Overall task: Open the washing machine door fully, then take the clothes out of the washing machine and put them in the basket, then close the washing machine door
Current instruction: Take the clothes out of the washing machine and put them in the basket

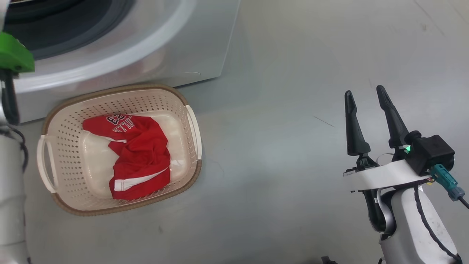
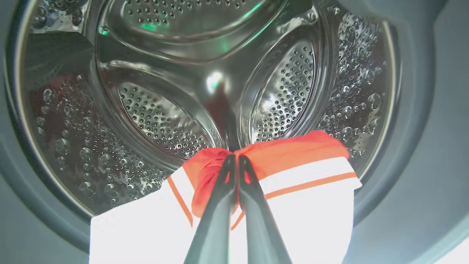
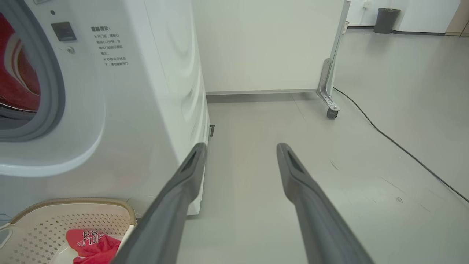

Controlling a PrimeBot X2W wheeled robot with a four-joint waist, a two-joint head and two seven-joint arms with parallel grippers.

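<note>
My left gripper (image 2: 234,158) is inside the washing machine's steel drum (image 2: 165,121), shut on a red garment with a broad white band (image 2: 304,150). This piece of the clothes hangs over the grey gasket at the mouth. Another red garment with white lettering (image 1: 141,154) lies in the cream basket (image 1: 66,121), which stands on the floor against the washing machine (image 1: 146,47). Over bare floor to the right of the basket, my right gripper (image 1: 364,91) is open with nothing in it. The washing machine door is out of view.
My left arm with its green part (image 1: 14,55) reaches into the machine's mouth at the far left. Beyond the washer (image 3: 139,110) a white panel on a caster (image 3: 331,112) stands, with a black cable (image 3: 403,150) across the floor and a dark bin (image 3: 386,20) far back.
</note>
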